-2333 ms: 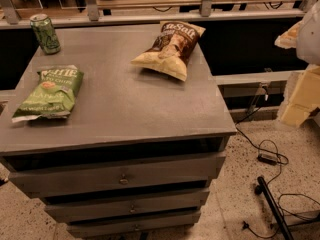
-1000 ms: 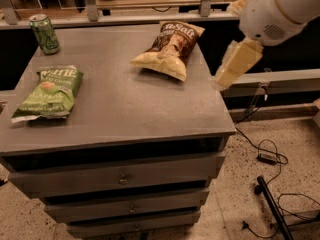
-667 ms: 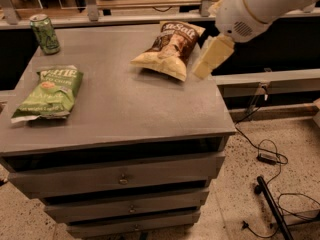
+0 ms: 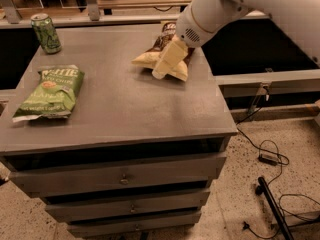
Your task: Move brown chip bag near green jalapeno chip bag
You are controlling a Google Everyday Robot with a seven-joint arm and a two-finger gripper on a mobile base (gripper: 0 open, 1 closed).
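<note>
**Claw over the brown chip bag at the table's far right**

Brown chip bag point(image 4: 159, 45) on the far right part of the table point(image 4: 130, 109), close to the right edge. Crinkled, with the dark brown lettered end toward the back and the pale yellow end toward the front.

Partly covered by the claw point(image 4: 160, 71): pale cream, slanting down from the right across the bag's middle. Touching the bag or just above it, not to be judged from here. Spread or pressed together: cannot tell.

Behind the claw, a white rounded arm point(image 4: 235, 6) reaching in from the upper right corner.

Well apart from all this, on the left side of the table near the left edge, the green jalapeno chip bag point(image 4: 50, 91). Flat, light green, white lettering on its far end, small chip picture below that.

Beyond that bag, at the back left corner, a green drink can point(image 4: 46, 32), upright.

Below the tabletop, three grey drawers point(image 4: 120, 176) stacked one under another, each with a small knob.

On the right, speckled floor point(image 4: 235, 209) with black cables point(image 4: 267, 156) and a dark rod point(image 4: 272, 209) lying on it.
</note>
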